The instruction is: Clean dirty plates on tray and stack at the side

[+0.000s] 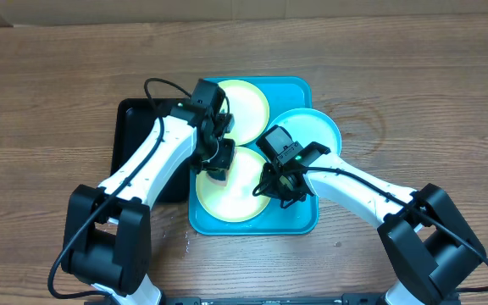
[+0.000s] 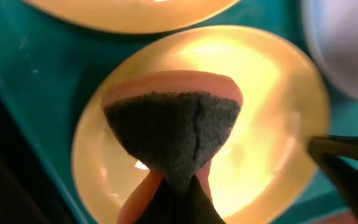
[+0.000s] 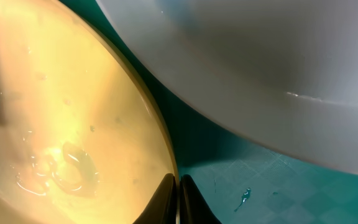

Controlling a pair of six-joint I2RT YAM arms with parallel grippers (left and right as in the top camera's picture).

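Blue tray (image 1: 296,220) sits mid-counter (image 1: 413,76), with a black tray (image 1: 134,119) just beside its left side. On the blue tray: far yellow plate (image 1: 246,100) at the back, blue plate (image 1: 316,129) overhanging the right rim, near yellow plate (image 1: 227,196) at the front, wet. Left pincer (image 2: 178,196) pinches a sponge (image 2: 173,124) over the near yellow plate. Right pincer (image 3: 178,198) is pressed together on that plate's right rim.

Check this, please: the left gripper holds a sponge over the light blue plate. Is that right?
No. The left wrist view shows the left gripper holding the sponge over a yellow-green plate, not the light blue plate.
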